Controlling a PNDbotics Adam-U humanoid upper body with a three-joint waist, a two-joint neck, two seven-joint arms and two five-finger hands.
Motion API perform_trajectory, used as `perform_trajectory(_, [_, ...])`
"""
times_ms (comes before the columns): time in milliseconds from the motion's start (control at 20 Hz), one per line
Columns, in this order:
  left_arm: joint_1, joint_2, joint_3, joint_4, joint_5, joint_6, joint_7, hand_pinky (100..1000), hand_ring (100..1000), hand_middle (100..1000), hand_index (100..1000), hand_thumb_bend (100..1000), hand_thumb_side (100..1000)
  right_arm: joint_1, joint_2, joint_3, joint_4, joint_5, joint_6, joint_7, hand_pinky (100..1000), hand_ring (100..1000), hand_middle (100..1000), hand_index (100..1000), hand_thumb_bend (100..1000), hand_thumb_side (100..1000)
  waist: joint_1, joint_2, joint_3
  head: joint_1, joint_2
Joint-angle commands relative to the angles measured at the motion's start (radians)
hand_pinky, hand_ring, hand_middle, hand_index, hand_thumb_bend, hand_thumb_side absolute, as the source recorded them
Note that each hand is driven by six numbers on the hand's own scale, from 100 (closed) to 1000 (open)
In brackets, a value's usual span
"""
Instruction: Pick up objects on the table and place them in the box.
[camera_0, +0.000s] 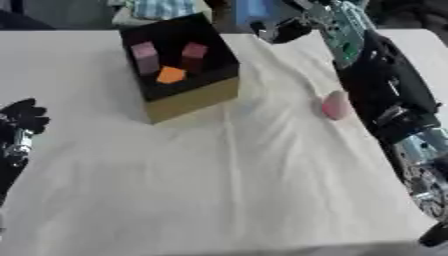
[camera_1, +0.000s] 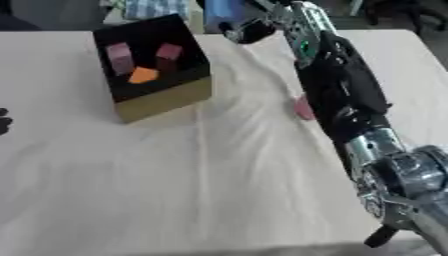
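Note:
A box (camera_0: 192, 97) with a black inside and tan walls stands at the back of the table, left of centre. Inside it lie two pink blocks (camera_0: 144, 52) and an orange piece (camera_0: 171, 75). A pink rounded object (camera_0: 335, 105) lies on the white cloth to the right, close beside my right forearm, which partly hides it in the right eye view. My right arm runs from the lower right up to the far edge, and its dark hand (camera_0: 282, 30) is beyond the box's right corner, with a blue block in it. My left hand (camera_0: 22, 117) rests open at the left edge.
The white cloth (camera_0: 219, 175) is wrinkled across the middle and front. At the far edge, behind the box, lies a checked cloth (camera_0: 162, 9). My right forearm (camera_0: 385, 100) lies along the table's right side.

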Motion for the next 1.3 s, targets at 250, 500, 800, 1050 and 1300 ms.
perform_trajectory(250, [-0.009, 0.011, -0.007, -0.014, 0.003, -0.003, -0.01, 813, 757, 716, 858, 100, 658, -0.02, 0.023, 0.035, 0.013, 0.058, -0.037, 0.037, 771, 795, 631, 913, 100, 245, -0.002, -0.024, 0.019, -0.027, -0.01])
perform_trajectory(500, [-0.008, 0.011, -0.007, -0.012, 0.004, -0.003, -0.011, 814, 757, 716, 858, 100, 658, -0.006, 0.05, 0.041, 0.031, 0.129, -0.048, 0.031, 784, 821, 768, 958, 100, 350, -0.001, -0.024, 0.031, -0.038, -0.01])
perform_trajectory(800, [-0.008, 0.01, -0.007, -0.012, 0.004, -0.003, -0.013, 814, 757, 716, 858, 100, 658, -0.001, 0.053, 0.041, 0.034, 0.173, -0.066, 0.004, 801, 856, 910, 1000, 218, 494, -0.002, -0.024, 0.026, -0.041, -0.011])
perform_trajectory(1050, [-0.007, 0.01, -0.006, -0.012, 0.003, -0.002, -0.012, 814, 757, 715, 858, 100, 658, -0.003, 0.047, 0.048, 0.029, 0.2, -0.087, -0.007, 815, 879, 975, 1000, 292, 523, -0.002, -0.026, 0.021, -0.044, -0.012])
perform_trajectory(1300, [-0.008, 0.01, -0.004, -0.013, 0.002, -0.003, -0.011, 814, 757, 715, 858, 100, 657, -0.006, 0.038, 0.058, 0.02, 0.213, -0.117, -0.004, 820, 887, 983, 1000, 319, 527, -0.003, -0.027, 0.017, -0.045, -0.015])
